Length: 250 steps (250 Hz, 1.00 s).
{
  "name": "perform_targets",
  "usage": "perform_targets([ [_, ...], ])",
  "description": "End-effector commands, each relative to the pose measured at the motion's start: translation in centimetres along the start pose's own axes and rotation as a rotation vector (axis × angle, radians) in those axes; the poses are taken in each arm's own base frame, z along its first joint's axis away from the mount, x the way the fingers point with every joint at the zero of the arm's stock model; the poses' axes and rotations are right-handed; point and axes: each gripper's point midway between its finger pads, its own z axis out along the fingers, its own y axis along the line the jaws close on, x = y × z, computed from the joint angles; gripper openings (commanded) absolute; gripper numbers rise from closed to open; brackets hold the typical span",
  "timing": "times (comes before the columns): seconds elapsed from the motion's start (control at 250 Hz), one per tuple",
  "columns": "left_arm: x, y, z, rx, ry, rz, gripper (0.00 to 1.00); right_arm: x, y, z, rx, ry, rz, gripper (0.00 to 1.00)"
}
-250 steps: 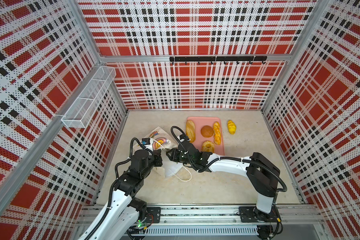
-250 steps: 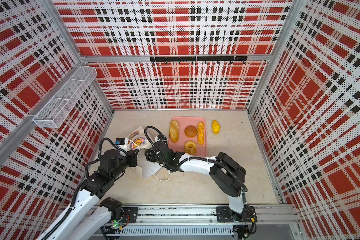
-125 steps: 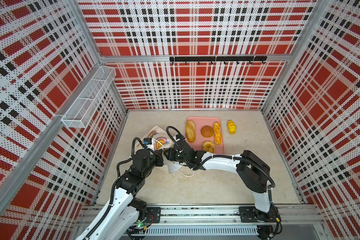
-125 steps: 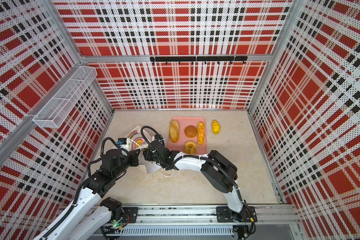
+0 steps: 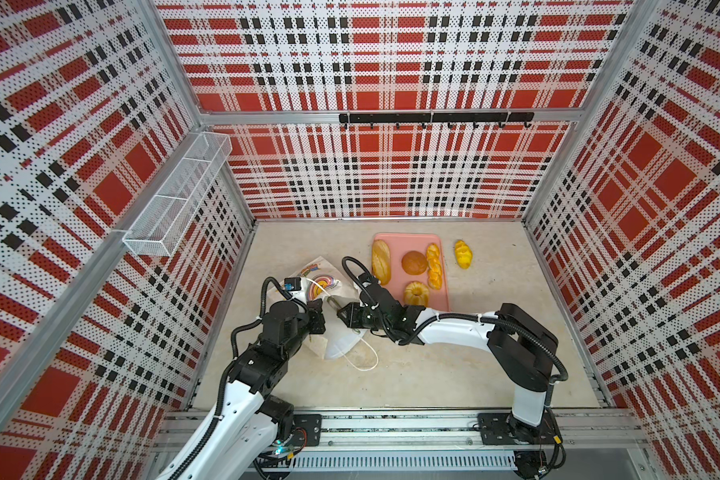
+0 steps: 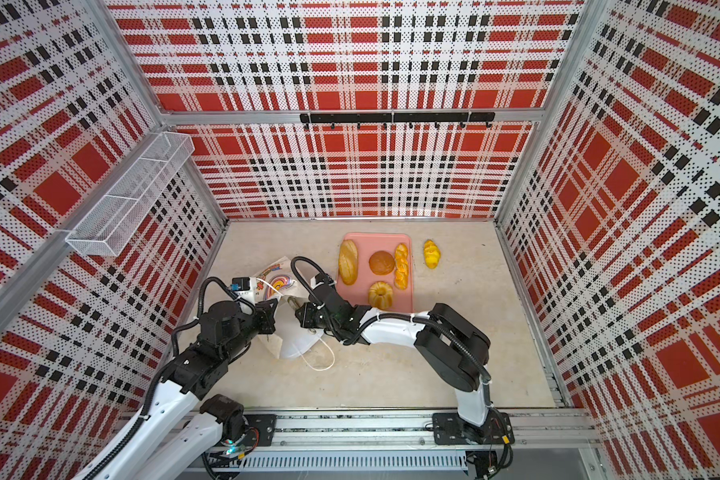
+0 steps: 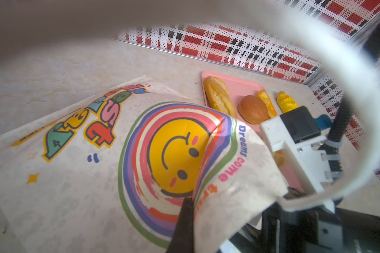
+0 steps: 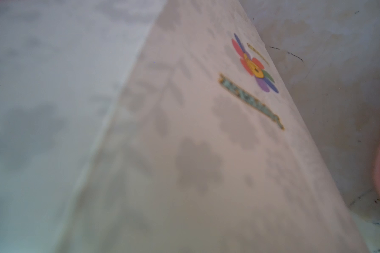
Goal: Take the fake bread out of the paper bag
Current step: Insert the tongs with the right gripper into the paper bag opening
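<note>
Because the paper bag point(image 5: 342, 343) is held up off the table point(image 5: 433, 374) between the two arms, thin and creased, I expect it to slide and crumple rather than resist a pull. The left gripper point(image 5: 320, 319) is closed on the paper near the bag's mouth; its wrist view shows one black finger point(image 7: 184, 219) pinching the printed wall. The right gripper point(image 5: 341, 312) sits at the mouth, but I cannot tell how far its jaws stand apart or whether they hold anything.

The long loaf point(image 5: 380, 268), round bun point(image 5: 413, 262), braided stick point(image 5: 433, 266) and ring point(image 5: 415, 293) lie on the pink tray point(image 5: 404, 241), with the croissant point(image 5: 463, 254) on the table just beside it. Whatever remains inside the bag is hidden.

These pieces look light, firm and smooth, so a grip across the narrow middle seems safest. The loose cord handle point(image 5: 366, 361) could snag.
</note>
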Motion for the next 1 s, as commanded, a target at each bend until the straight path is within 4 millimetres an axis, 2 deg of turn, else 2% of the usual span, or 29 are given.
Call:
perform_targets([
  [0.0,-2.4,-0.2,-0.7,-0.018,-0.065,-0.016,0.00,-1.1,3.0,-2.4,-0.121,-0.028,-0.029,0.00],
  [0.172,-2.7,0.4,-0.5,-0.055,-0.084,-0.040,0.00,-0.3,3.3,-4.2,-0.137,0.000,-0.049,0.00],
  [0.436,-3.4,0.1,-0.4,-0.064,-0.107,-0.048,0.00,0.8,3.9,-6.2,-0.164,0.017,-0.067,0.00],
  [0.996,-3.3,1.1,-0.3,-0.128,-0.104,-0.100,0.00,0.6,4.7,-11.9,-0.178,-0.015,-0.126,0.00],
])
